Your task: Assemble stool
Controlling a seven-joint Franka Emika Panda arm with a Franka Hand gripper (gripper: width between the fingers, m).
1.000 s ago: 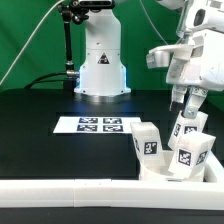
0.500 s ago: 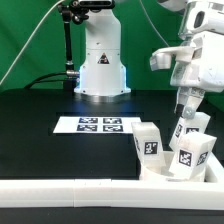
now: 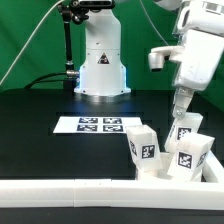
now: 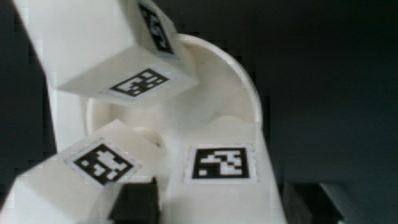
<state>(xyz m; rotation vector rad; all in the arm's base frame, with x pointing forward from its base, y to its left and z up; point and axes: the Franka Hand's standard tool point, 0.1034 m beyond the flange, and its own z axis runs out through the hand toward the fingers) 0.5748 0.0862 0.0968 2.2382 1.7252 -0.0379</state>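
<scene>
The white stool seat (image 3: 168,172) lies at the exterior view's lower right with three tagged block legs standing on it: one at the left (image 3: 146,150), one at the front right (image 3: 189,152), one behind (image 3: 184,127). My gripper (image 3: 180,110) comes down from above onto the rear leg. In the wrist view that leg (image 4: 221,160) fills the gap between my two dark fingers (image 4: 139,205), so the gripper (image 4: 222,207) is shut on it. The other two legs (image 4: 128,62) (image 4: 89,165) and the seat's curved surface (image 4: 240,95) show beyond it.
The long white L-shaped rail (image 3: 60,188) runs along the front edge, and the seat sits against it. The marker board (image 3: 95,124) lies flat in the middle of the black table. The arm's white base (image 3: 100,65) stands behind it.
My gripper has tilted and shifted a little toward the exterior view's left. The three legs and the seat have shifted left with it.
</scene>
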